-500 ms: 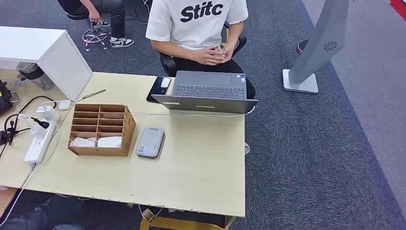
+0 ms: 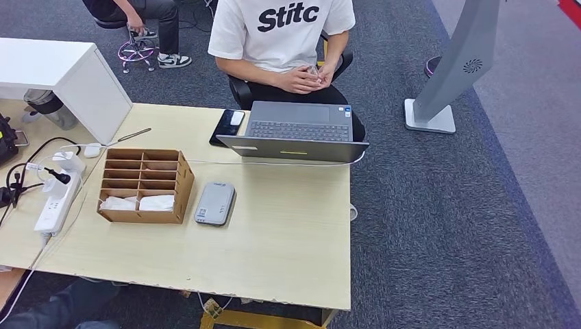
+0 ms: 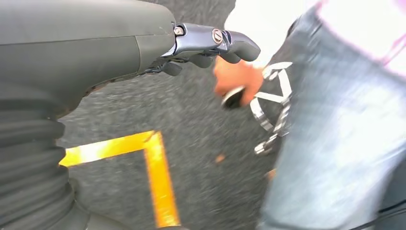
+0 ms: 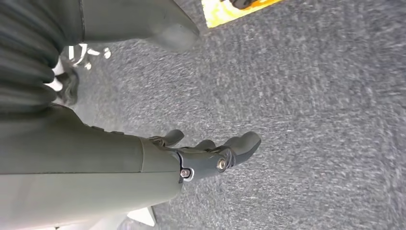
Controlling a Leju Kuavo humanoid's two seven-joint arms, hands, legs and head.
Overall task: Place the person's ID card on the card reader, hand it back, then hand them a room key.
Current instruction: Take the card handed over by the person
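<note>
The grey card reader [image 2: 214, 203] lies flat on the wooden table [image 2: 288, 240], right of a cardboard organizer [image 2: 144, 185]. White cards [image 2: 157, 203] sit in the organizer's front compartments. Across the table, behind the laptop [image 2: 297, 130], sits a person in a white shirt [image 2: 277, 27]. Their clasped hands [image 2: 305, 76] pinch something small; I cannot tell what it is. My left hand [image 3: 210, 43] hangs over grey carpet with its fingers loosely apart, holding nothing. In the right wrist view my right hand [image 4: 210, 153] hangs the same way, with nothing in it.
A black phone [image 2: 228, 125] lies left of the laptop. A power strip [image 2: 55, 202] with cables sits at the table's left edge, a white box [image 2: 62, 75] at the back left. A person in jeans [image 3: 335, 134] stands close to my left hand. A grey stand [image 2: 452, 68] rises at right.
</note>
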